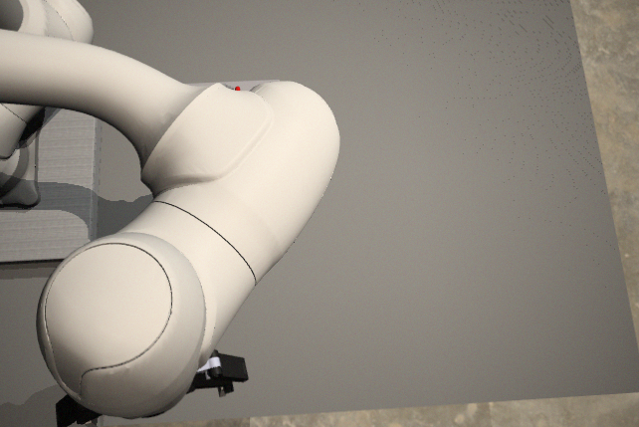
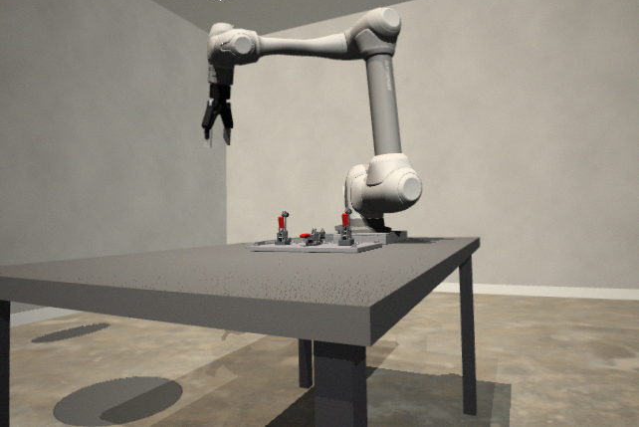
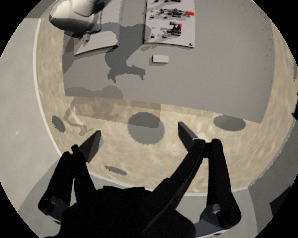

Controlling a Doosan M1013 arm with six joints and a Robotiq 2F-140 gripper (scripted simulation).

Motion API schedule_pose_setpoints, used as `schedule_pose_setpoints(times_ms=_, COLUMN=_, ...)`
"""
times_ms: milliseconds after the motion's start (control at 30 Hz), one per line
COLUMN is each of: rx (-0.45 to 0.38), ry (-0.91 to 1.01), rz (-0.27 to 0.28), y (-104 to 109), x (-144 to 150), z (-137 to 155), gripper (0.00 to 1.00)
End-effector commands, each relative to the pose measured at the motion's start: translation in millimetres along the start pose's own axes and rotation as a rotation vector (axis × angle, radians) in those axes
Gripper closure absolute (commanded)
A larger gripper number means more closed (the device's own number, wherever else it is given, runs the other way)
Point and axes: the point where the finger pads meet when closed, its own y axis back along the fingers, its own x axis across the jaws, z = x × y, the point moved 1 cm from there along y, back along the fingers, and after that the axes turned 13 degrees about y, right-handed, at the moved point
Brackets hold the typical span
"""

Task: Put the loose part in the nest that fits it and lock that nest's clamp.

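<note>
The loose part, a small light grey block, lies on the table just off the fixture's near end in the wrist view. The fixture plate carries toggle clamps with red handles. In the exterior view, the left clamp and right clamp have upright handles; the middle clamp has its handle lying low. Nest pads are too small to tell. My gripper is open and empty, high above the table. In the top view the arm hides nearly all of the fixture and the part.
The grey table carries the arm's base plate beside the fixture. The arm reaches over the fixture. The table's edge lies between the part and the floor in the wrist view.
</note>
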Motion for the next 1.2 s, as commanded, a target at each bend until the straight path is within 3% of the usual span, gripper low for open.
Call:
schedule_pose_setpoints(times_ms=0, rx=0.0, ry=0.0, rz=0.0, y=0, x=0, z=0, gripper=0.0)
schedule_pose_setpoints(times_ms=700, rx=-0.001, ry=-0.019, rz=0.004, y=0, x=6, z=-4, gripper=0.0)
schedule_pose_setpoints(times_ms=833, rx=-0.003, ry=-0.094, rz=0.02, y=0, x=28, z=-21, gripper=0.0)
schedule_pose_setpoints(times_ms=967, rx=-0.002, ry=-0.243, rz=0.052, y=-1, x=68, z=-57, gripper=0.0)
schedule_pose_setpoints(times_ms=1100, rx=0.001, ry=-0.292, rz=0.062, y=-1, x=80, z=-69, gripper=0.0)
schedule_pose_setpoints(times_ms=1167, rx=0.009, ry=-0.401, rz=0.084, y=-2, x=106, z=-98, gripper=0.0)
